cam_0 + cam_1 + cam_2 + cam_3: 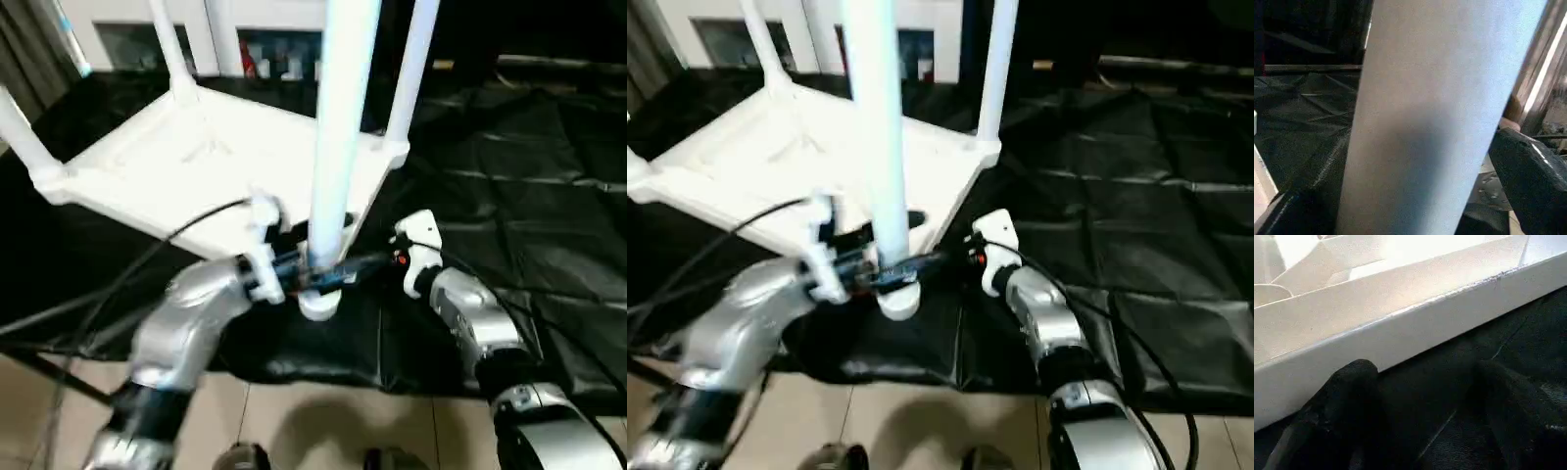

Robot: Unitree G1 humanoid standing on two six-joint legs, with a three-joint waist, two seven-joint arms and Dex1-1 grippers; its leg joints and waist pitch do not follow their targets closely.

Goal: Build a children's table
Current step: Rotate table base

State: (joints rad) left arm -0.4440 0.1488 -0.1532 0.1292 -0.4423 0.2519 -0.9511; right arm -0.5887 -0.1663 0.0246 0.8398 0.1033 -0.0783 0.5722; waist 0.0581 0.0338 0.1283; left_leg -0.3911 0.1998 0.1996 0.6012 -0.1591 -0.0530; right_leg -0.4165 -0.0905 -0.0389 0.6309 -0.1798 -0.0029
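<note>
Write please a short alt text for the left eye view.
A white table top lies upside down on black sheeting, legs up. The left gripper holds the nearest leg at its corner; the right gripper reaches in, open.

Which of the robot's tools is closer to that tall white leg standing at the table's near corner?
Left. The left tool is right at the near leg, its fingers either side of it. The right tool sits just beside it, at the tabletop's edge.

Two silver forearms (186, 313) with black cables (108, 284), white wrist housings (419, 235) and black fingers (1347, 401); an orange mark on the right wrist.
</note>
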